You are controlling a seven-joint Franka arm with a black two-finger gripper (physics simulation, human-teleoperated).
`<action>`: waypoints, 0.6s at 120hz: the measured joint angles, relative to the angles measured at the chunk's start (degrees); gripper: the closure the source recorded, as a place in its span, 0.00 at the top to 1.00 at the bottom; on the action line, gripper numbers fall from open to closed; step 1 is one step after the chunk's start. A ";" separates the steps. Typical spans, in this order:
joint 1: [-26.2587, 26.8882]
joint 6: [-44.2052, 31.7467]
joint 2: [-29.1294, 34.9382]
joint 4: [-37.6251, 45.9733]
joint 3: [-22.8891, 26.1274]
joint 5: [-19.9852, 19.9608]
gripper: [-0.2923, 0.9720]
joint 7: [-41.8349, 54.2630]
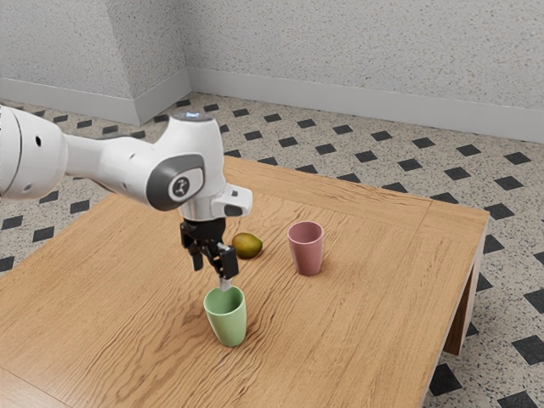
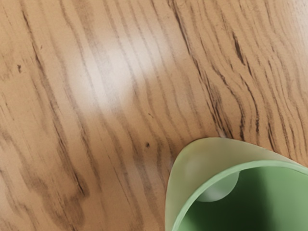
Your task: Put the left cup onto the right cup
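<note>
Hovering at the rim of the green cup [image 1: 225, 315], nearest on the table [image 1: 357, 280], the gripper [image 1: 212, 274] had its fingers spread, gripping nothing. The grasp seemingly came next: close on the rim, then lift toward the farther pink cup [image 1: 305, 247].
</note>
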State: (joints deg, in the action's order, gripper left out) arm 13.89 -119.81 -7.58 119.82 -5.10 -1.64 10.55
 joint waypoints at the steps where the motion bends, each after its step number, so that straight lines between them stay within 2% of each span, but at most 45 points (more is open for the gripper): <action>1: 0.00 -0.02 -0.05 0.00 0.00 0.00 0.75 -0.01; 72: -0.37 -1.69 -2.92 -0.09 0.00 -0.38 0.75 -0.30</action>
State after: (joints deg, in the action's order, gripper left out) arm 13.53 -121.50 -10.51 119.73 -5.10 -2.02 10.25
